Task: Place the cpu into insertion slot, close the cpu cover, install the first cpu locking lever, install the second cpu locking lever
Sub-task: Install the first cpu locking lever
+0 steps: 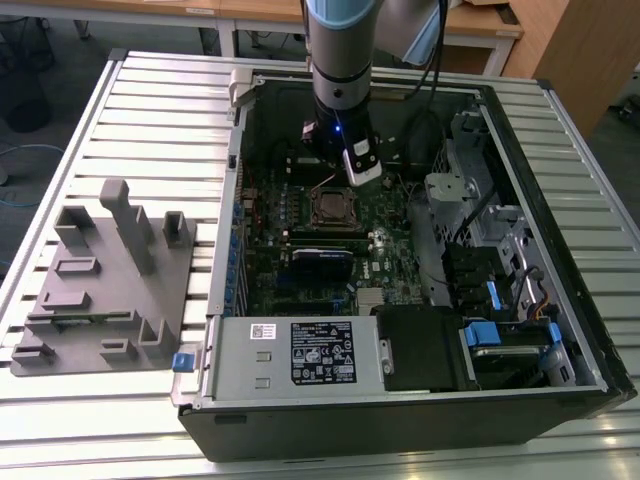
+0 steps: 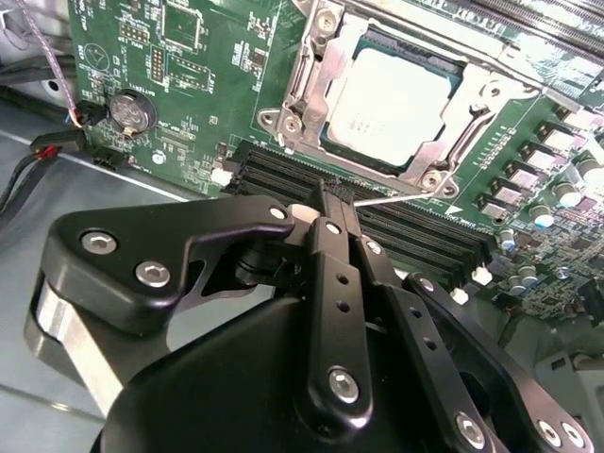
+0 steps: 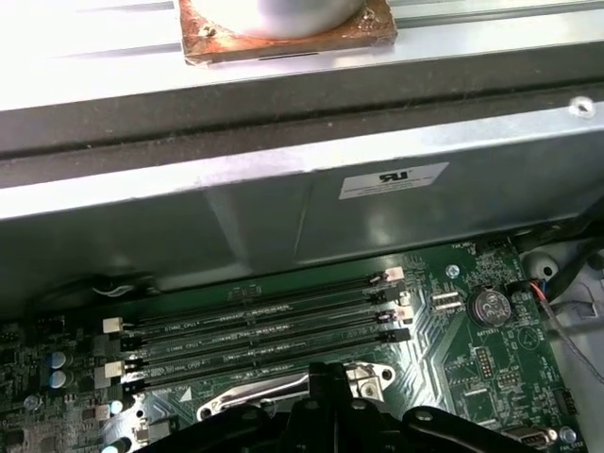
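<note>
- My black two-fingered gripper (image 2: 336, 195) is pinched closed on the tip of a thin silver wire locking lever (image 2: 401, 195), just beside the socket.
- The flat grey metal-topped cpu (image 2: 392, 99) sits in the dark-framed square insertion slot (image 2: 377, 38), with the silver frame cpu cover (image 2: 302, 85) down over it.

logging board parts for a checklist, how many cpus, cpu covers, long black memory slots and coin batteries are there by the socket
cpu: 1
cpu cover: 1
long black memory slots: 8
coin battery: 1
total: 11
</note>
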`<state>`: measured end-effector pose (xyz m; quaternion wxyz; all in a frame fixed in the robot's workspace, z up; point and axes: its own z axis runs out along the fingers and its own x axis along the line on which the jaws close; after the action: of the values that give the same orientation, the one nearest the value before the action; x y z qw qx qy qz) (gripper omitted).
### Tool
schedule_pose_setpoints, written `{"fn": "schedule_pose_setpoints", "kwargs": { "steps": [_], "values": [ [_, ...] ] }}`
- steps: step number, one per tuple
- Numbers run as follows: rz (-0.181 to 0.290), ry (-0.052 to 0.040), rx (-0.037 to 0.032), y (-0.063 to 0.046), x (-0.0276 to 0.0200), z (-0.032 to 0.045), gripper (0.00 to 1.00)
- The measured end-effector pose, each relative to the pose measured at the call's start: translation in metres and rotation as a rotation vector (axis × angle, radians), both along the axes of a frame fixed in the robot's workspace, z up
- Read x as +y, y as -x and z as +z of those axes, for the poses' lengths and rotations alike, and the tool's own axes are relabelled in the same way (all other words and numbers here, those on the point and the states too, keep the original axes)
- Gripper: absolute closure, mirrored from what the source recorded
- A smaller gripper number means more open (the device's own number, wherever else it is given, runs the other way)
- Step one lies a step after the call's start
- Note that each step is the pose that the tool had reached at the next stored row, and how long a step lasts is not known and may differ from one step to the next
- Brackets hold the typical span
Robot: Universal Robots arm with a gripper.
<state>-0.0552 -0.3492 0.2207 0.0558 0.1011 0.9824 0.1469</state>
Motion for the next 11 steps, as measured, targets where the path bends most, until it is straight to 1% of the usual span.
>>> {"fn": "schedule_pose_setpoints", "kwargs": {
  "steps": [11],
  "values": [
    [0.0,0.0002,-0.001,0.001,0.0076,-0.0022,0.89]
  ]
}}
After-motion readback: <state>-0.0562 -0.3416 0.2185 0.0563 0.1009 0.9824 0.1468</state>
